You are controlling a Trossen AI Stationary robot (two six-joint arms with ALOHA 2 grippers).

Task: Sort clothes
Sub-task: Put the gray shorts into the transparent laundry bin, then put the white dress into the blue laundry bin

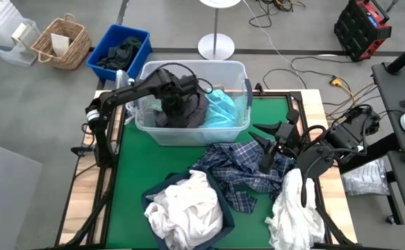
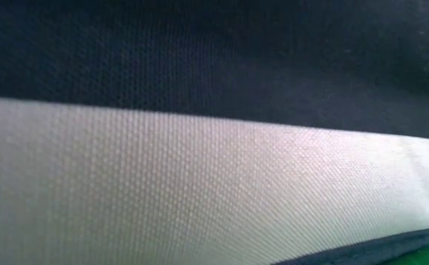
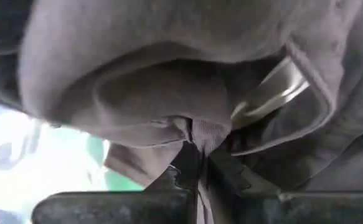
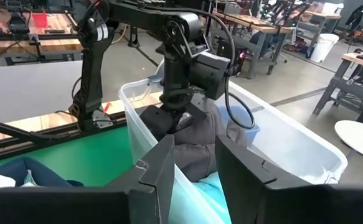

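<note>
The soft dark grey garment point(image 1: 181, 111) hangs bunched inside the clear plastic tub point(image 1: 188, 132), pinched tight by the left tool point(image 1: 178, 97). The right tool point(image 1: 275, 142) hovers over the blue-and-white plaid shirt point(image 1: 247, 173) with its fingers apart, holding nothing. Bare green worktop point(image 1: 136, 167) lies on the left side.

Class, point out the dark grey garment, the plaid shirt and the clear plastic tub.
dark grey garment point(image 1: 181, 113), high view, bunched middle inside the tub.
plaid shirt point(image 1: 240, 172), high view, its crumpled centre on the green mat.
clear plastic tub point(image 1: 192, 135), high view, its near wall.
</note>
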